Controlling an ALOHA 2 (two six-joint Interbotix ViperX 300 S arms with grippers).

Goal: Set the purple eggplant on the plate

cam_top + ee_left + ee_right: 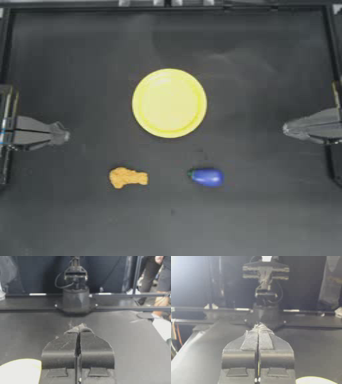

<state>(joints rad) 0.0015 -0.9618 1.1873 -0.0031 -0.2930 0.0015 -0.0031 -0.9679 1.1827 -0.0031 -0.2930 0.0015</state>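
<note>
Both arms sit parked at the edges of the dark tabletop [80,60]. The left end effector [61,134] waits at the left side, jaws pressed together, holding nothing. The right end effector [287,129] mirrors it on the right, also closed and empty. The plate [169,103] lies bare at centre. The purple eggplant [206,177] rests on the tabletop near the plate, apart from it, with an orange nugget-like piece [127,177] off to its side.
</note>
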